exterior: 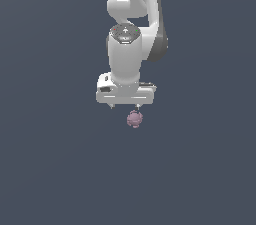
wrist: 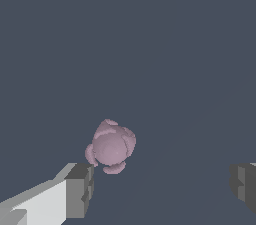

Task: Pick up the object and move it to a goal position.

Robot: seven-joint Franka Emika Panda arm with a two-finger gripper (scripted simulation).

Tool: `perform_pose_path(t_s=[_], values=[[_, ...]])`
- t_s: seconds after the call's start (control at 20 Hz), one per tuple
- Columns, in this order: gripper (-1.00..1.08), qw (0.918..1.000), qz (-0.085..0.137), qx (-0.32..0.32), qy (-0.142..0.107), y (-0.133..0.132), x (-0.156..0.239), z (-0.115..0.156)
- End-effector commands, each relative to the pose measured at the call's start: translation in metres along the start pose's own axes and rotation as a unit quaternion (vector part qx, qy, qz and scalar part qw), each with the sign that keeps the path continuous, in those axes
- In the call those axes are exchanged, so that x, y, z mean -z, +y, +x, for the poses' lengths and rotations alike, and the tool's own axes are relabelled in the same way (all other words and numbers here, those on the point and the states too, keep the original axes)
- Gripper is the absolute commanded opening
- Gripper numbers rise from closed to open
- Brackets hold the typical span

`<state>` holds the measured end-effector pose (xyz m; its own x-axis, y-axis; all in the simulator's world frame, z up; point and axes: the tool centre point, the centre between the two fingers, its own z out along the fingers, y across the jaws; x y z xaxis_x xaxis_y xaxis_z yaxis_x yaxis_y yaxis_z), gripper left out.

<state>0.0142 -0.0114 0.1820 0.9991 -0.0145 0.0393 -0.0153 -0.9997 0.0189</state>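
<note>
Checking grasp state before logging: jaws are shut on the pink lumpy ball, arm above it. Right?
Not quite. The arm is above the pink lumpy ball, but the gripper has its jaws wide open, not shut on it. The wrist view shows the ball close beside one finger, with the other far off.

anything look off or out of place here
Only one thing stands out: the pink ball is off-centre in the open hand. In the wrist view it sits close to one finger, far from the other. Nothing looks damaged or spilled.
</note>
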Motion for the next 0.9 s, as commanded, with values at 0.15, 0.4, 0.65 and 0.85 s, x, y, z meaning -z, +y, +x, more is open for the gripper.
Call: perform_pose_path(t_s=[0.15, 0.4, 0.65, 0.85], values=[[1.0, 1.0, 0.002, -0.005, 0.0, -0.0007, 0.0006, 0.0002], [1.0, 0.9997, 0.012, -0.023, -0.002, -0.0032, 0.0032, 0.0011], [1.0, 0.9996, 0.012, -0.024, -0.002, -0.0034, 0.0029, 0.0011], [1.0, 0.9994, 0.013, -0.033, -0.003, -0.0053, -0.0006, 0.0003]])
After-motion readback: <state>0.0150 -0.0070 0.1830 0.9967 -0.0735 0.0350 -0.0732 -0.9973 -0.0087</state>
